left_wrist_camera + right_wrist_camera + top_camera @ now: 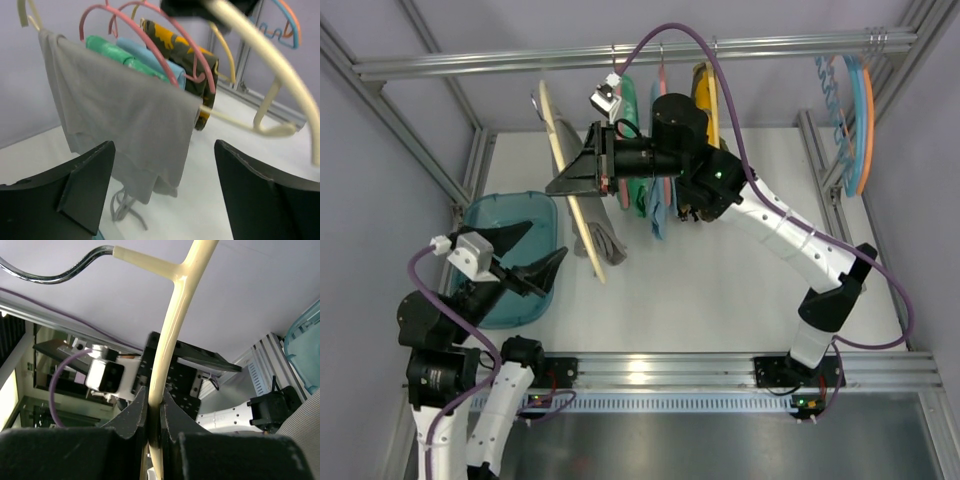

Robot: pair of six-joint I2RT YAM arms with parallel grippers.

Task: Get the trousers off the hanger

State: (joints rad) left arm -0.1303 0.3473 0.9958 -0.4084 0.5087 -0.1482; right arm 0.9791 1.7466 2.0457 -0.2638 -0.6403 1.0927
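Observation:
The cream hanger (552, 120) hangs tilted off the rail, and my right gripper (568, 178) is shut on its rim. In the right wrist view the jaws (154, 401) pinch the cream rod (172, 325), with the metal hook (60, 271) at upper left. The grey trousers (603, 238) drape over the hanger's lower bar; in the left wrist view the trousers (120, 110) hang folded over it, their drawstring (125, 206) dangling above the table. My left gripper (548, 240) stands open just left of the trousers, nothing between its fingers (85, 185).
A teal bin (495, 212) sits under the left arm. Pink and yellow hangers (165, 65) carrying green, blue and yellow-black garments hang close behind the trousers. Orange and blue hangers (860, 110) hang at the rail's right end. Aluminium frame posts (440, 150) border the table.

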